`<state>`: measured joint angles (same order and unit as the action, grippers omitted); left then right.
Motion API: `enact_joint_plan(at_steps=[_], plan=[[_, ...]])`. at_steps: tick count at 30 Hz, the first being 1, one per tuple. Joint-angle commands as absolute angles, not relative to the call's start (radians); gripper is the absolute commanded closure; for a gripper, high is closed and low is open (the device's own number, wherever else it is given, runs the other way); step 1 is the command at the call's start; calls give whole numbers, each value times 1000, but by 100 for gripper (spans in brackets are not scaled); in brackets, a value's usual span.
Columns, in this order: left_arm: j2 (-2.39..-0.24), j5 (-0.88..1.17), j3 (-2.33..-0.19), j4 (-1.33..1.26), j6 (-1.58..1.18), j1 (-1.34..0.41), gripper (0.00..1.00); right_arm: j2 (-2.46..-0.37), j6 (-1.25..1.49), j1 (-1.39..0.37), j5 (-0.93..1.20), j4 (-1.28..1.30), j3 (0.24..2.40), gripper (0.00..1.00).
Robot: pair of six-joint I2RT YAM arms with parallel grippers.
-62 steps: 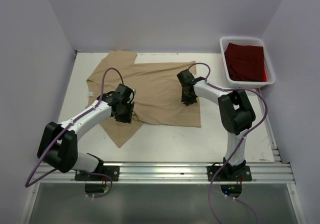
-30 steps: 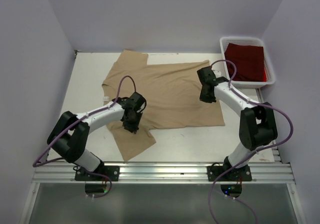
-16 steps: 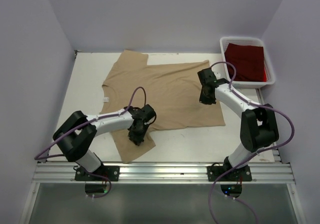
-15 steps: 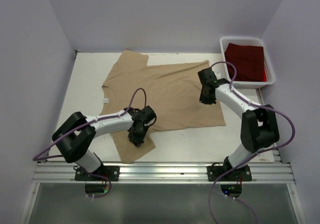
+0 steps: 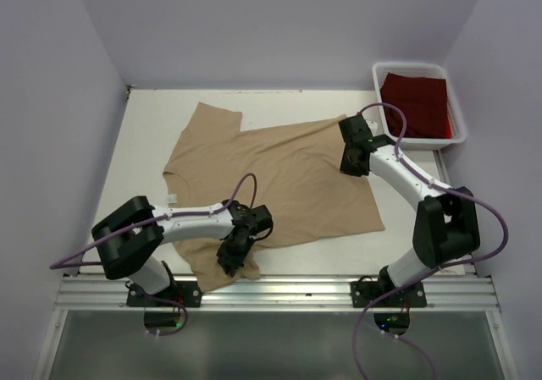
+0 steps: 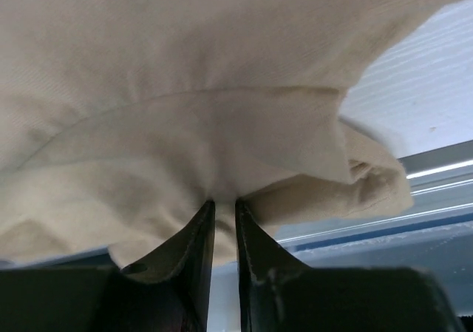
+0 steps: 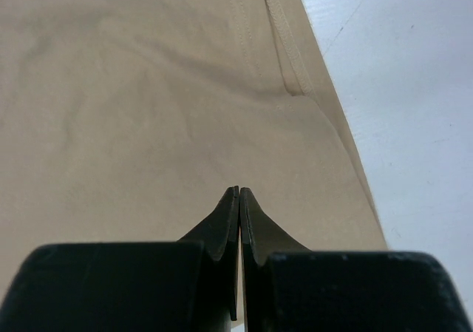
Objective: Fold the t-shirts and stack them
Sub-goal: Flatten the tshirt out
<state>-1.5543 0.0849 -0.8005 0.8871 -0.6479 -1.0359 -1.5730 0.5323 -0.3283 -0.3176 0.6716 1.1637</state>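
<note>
A tan t-shirt (image 5: 279,164) lies spread on the white table, its small white neck label (image 5: 171,199) at the left. My left gripper (image 5: 230,257) sits at the near edge, slightly open at the shirt's near sleeve. In the left wrist view the tan t-shirt (image 6: 185,88) bunches between the left gripper's (image 6: 225,202) narrow jaws. My right gripper (image 5: 350,167) is shut, its tips over the shirt's right part. The right wrist view shows the cloth (image 7: 148,88) flat under the right gripper (image 7: 238,190), with no fold pinched. A dark red t-shirt (image 5: 415,105) lies folded in the bin.
The white plastic bin (image 5: 410,65) stands at the back right corner, close to the right arm's elbow. The metal rail (image 5: 279,289) runs along the near table edge just beyond the left gripper. Lilac walls close off the left, back and right.
The left gripper has pulled the sleeve toward the near edge and rightward. The shirt's left side has swung nearer with it. The right gripper has risen and moved right.
</note>
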Motion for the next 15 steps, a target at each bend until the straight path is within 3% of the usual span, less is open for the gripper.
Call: enact_joint_plan(at_steps=[1, 5, 11, 15], plan=[[-1569, -46, -946, 1003, -693, -1048, 78, -1532, 514, -327, -295, 661, 1147, 100], [-1554, -185, -1142, 979, -678, -935, 81, -1557, 511, -327, -282, 640, 1157, 100], [-1610, -247, -1351, 852, -536, -612, 87, -1643, 494, -325, -264, 630, 1235, 100], [-1832, -194, -1506, 871, -450, -406, 100, -1749, 469, -318, -245, 627, 1350, 100]])
